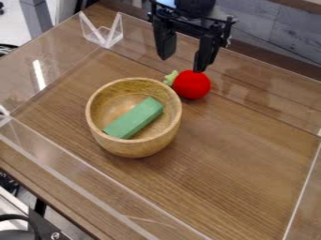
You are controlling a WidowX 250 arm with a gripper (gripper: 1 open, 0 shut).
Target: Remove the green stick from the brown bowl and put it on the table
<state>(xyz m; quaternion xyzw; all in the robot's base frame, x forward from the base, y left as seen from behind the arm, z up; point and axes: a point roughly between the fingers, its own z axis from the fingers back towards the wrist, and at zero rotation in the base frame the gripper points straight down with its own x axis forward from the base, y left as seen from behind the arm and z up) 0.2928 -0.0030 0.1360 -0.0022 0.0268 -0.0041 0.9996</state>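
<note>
The green stick [134, 118] lies flat inside the brown bowl [104, 132], slanting from lower left to upper right. The bowl sits on the table [226, 178] left of center. My gripper [185, 53] hangs above and behind the bowl, pointing down, its two black fingers spread apart with nothing between them. It is apart from the bowl and the stick.
A red ball with a green stem [190, 84] rests just right of the bowl's far rim, below the gripper. Low clear acrylic walls [100, 33] edge the tabletop. Bare wood stretches to the right and front of the bowl.
</note>
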